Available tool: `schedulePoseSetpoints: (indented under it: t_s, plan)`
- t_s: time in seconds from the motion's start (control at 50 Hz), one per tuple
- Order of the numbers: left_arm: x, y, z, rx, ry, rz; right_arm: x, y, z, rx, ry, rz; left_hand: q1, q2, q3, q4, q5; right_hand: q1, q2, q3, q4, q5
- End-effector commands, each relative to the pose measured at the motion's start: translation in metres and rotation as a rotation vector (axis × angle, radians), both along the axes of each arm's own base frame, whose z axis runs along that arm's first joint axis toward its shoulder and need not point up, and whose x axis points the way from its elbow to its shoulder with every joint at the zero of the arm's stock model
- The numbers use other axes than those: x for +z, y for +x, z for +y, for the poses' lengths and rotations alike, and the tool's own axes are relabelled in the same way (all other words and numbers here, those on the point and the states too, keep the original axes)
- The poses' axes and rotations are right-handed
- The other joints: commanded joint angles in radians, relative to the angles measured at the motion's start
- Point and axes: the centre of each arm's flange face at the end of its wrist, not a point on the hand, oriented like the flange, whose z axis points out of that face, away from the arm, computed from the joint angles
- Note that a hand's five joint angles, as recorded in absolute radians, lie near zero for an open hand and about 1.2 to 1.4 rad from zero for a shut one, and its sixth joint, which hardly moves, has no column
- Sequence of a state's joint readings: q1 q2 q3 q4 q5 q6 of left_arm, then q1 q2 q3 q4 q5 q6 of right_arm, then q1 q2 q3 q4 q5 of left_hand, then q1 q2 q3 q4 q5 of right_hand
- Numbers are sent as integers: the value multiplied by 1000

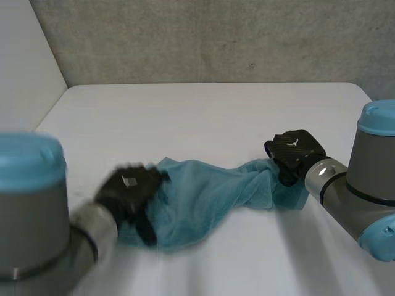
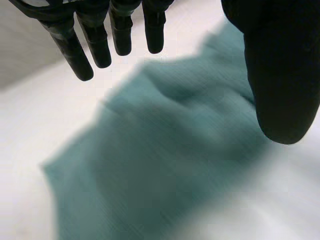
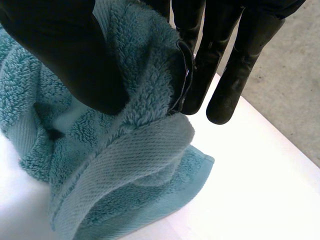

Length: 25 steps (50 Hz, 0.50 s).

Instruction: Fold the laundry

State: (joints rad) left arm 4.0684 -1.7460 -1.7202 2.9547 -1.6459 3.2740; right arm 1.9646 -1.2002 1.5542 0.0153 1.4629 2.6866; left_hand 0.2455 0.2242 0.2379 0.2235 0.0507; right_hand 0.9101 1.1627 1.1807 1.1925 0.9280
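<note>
We've got a teal towel lying bunched on the white table, in a loose band between the two arms on the near half of the table.

The left robot hand is at the towel's left end, over the cloth. In the left wrist view its fingers are straight and stand well apart from the thumb, with the towel spread under the palm. It grips nothing, and we can't tell if the fingertips touch the cloth.

The right robot hand is at the towel's right end. In the right wrist view it is clamped on the towel. A thick fold with the hemmed edge is squeezed between the thumb and the fingers, and the rest hangs in a heap onto the table below. In the head view the cloth rises a bit toward this hand.

There is a grey wall behind the table.
</note>
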Motion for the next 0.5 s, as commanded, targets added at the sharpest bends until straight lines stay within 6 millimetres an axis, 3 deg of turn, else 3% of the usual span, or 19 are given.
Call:
schedulePoseSetpoints:
  t_s: [0.02, 0.22, 0.42, 0.5]
  plan:
    - [3, 4, -100, 154, -111, 75, -3, 2, 3, 17, 13, -1, -26, -5, -18, -4, -6, 486, 234, 216, 204, 294]
    - [-36, -24, -137, 14, -18, 129, -6, 5, 4, 25, 16, 3, -6, 16, 2, 16, 15, 486, 234, 216, 204, 294]
    - [-66, -37, -147, -60, 46, 146, -9, 5, -5, 16, -5, -6, 79, 101, 87, 102, 100, 486, 234, 216, 204, 294]
    - [-74, -41, -155, -60, 46, 146, -7, 6, -6, 18, -14, -10, 211, 233, 219, 234, 232, 486, 234, 216, 204, 294]
